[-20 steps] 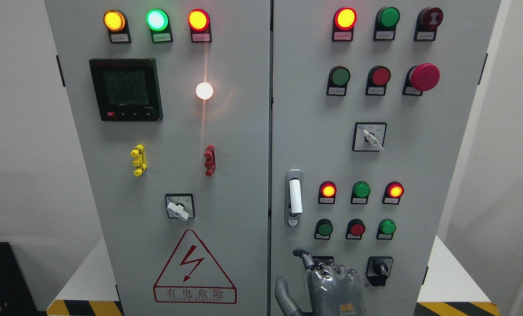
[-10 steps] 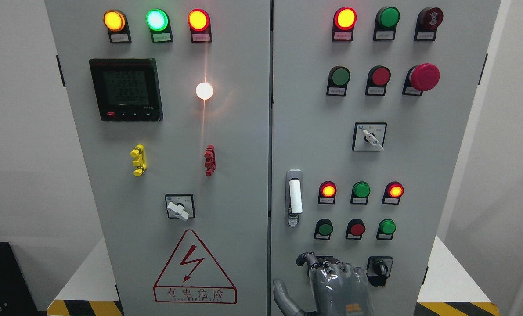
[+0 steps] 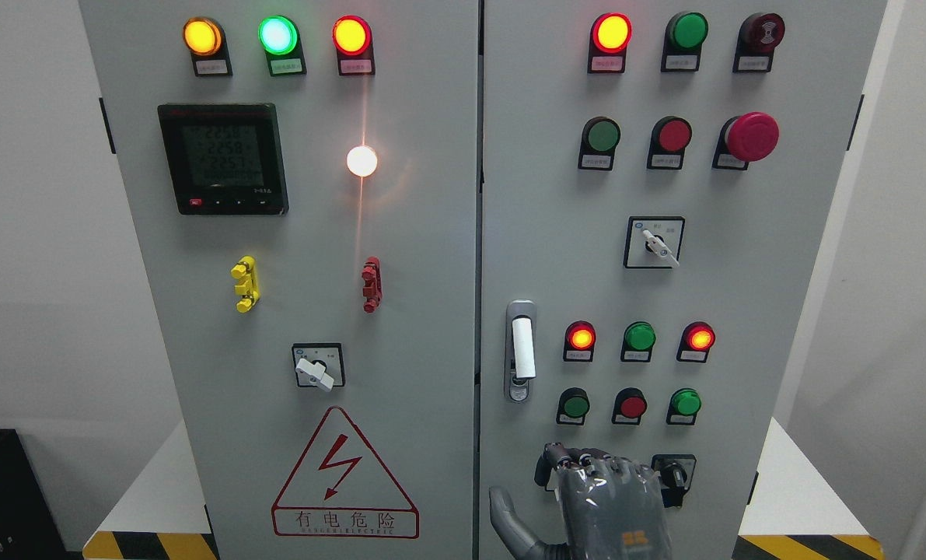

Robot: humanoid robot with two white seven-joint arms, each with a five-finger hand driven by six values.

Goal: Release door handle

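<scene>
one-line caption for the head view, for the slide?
Right hand hangs low before the cabinet's right door, below and clear of the door handle, holding nothing.

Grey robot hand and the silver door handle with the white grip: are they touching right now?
Apart. In the head view, the grey robot hand sits low on the right door, with bare panel between its fingertips and the silver door handle with the white grip.

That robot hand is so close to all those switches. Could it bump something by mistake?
Possibly. The robot hand, empty with fingers loosely curled, sits low on the right door, well below the door handle. Its knuckles partly cover the black rotary switch, so a sideways move might turn it. Lifting straight up could brush the red push button or the green push button just above.
</scene>
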